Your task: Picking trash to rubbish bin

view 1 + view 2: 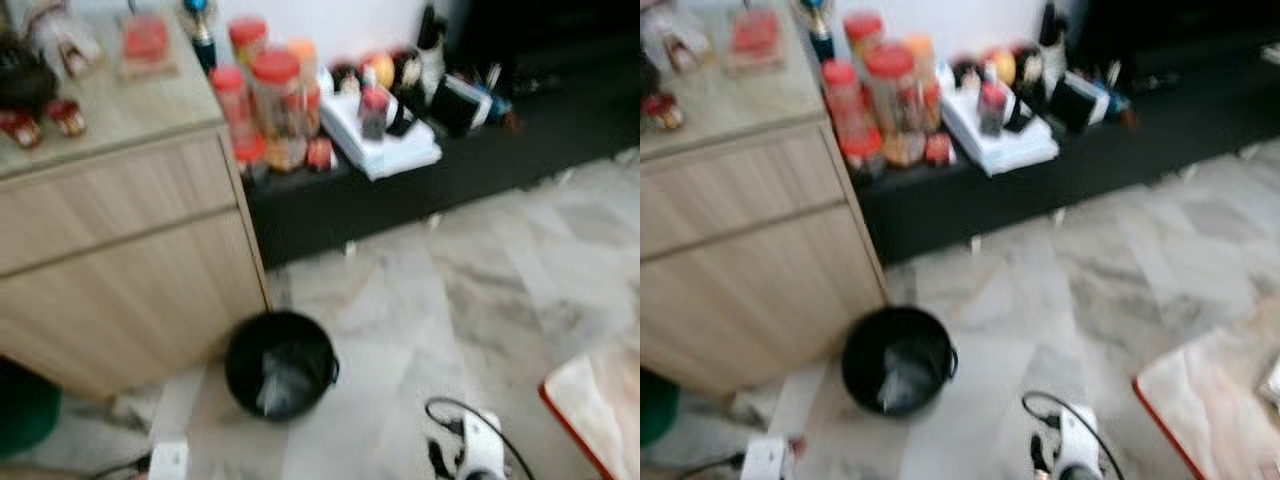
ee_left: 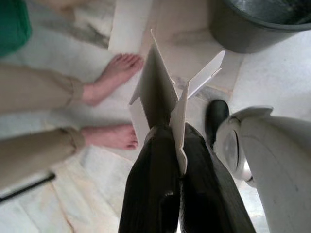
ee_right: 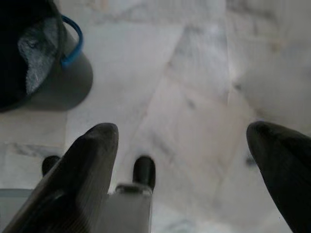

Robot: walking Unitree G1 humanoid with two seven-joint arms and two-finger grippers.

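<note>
Left gripper [image 2: 179, 133] pointing down, pinching folded white cardboard piece [image 2: 163, 92] near round black plastic bin [image 1: 280, 362]. Right gripper [image 3: 182, 138] spread wide over pale marble floor [image 3: 184, 73].

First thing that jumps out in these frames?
The black bucket on the marble floor beside the wooden cabinet, with something pale inside. The left gripper is shut on a folded piece of white cardboard, above a person's bare feet. The right gripper hangs open over bare floor near the bucket.
</note>
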